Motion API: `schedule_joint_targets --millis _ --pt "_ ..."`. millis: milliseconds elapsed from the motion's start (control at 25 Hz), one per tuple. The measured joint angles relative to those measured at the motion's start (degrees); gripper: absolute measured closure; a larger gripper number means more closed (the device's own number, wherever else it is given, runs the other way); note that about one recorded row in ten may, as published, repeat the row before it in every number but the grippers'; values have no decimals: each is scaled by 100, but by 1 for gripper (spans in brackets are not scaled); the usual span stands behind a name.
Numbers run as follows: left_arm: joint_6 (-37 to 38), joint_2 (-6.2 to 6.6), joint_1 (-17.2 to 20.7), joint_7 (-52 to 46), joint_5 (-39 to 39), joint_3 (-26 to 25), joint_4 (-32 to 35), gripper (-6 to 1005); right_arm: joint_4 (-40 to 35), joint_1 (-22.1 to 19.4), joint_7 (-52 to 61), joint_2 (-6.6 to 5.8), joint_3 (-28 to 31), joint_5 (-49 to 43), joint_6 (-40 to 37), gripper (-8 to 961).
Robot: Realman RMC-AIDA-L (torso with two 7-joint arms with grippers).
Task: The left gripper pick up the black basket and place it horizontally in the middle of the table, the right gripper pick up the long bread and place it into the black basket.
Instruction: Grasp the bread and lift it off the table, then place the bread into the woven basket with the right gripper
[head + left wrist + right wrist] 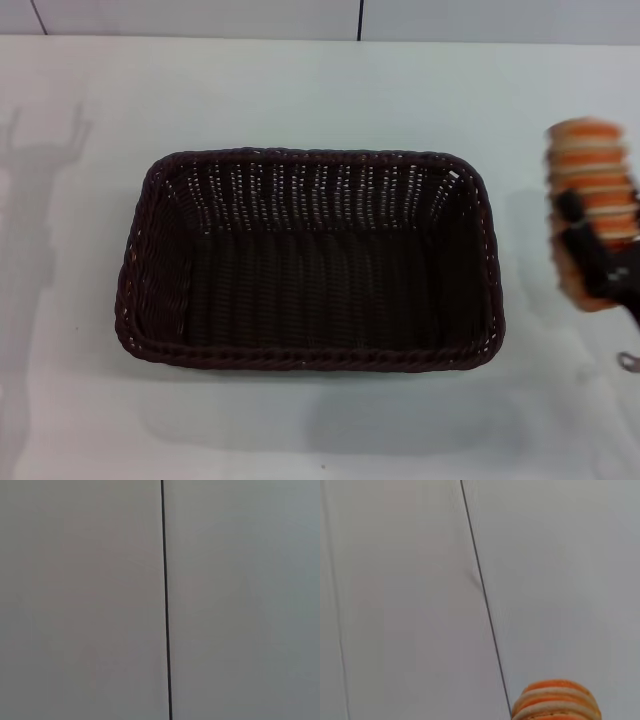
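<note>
The black basket (310, 258) lies lengthwise across the middle of the white table (300, 90), empty inside. My right gripper (592, 250) is at the right edge of the head view, to the right of the basket and raised off the table, closing around the long bread (590, 185), an orange and cream striped loaf. The loaf's end also shows in the right wrist view (555, 700). The left gripper is out of view; only its shadow falls on the table's left side. The left wrist view shows only a wall with a dark seam.
A pale wall with dark seams (359, 18) runs behind the table's far edge. The wall seam also shows in the left wrist view (165, 600) and the right wrist view (482, 595).
</note>
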Motion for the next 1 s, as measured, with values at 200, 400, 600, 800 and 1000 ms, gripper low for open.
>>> schedule_joint_targets --millis 200,400,600,800,1000 --pt "3 0 -5 0 -1 0 14 166 -79 -102 -8 -1 -95 -337 -1377 280" --pt "4 -7 -4 0 0 -1 54 165 -33 341 -9 17 -95 -1006 -1369 342" --pt "-4 -9 -4 -1 0 -12 109 165 289 928 90 -6 -74 -1556 -528 389" --pt "-8 -6 -4 0 -1 -13 109 165 401 1209 397 -13 -76 -1610 -87 398" --pt "-45 5 -4 0 -1 -9 108 166 358 1296 738 -14 -72 -1614 55 297"
